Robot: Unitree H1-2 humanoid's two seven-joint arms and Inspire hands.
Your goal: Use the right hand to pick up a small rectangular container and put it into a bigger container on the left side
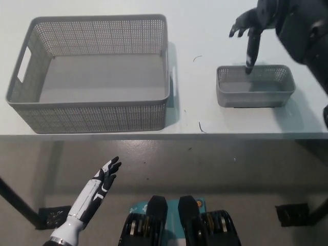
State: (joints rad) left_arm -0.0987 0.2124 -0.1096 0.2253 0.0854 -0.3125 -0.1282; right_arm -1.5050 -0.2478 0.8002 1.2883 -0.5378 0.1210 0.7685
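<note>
A small grey rectangular mesh container (254, 86) sits on the white table at the right. A large grey mesh basket (92, 72) with handle slots stands at the left, with nothing in it. My black right hand (251, 25) hangs open above the small container's far edge, one finger pointing down to its rim. It holds nothing. My white left hand (105, 177) rests open below the table's front edge at lower left.
The white table (205, 31) runs across the top, its front edge at about mid-picture. Thin dark marks lie on the table between the two containers. Dark table-leg feet stand on the floor at both lower corners.
</note>
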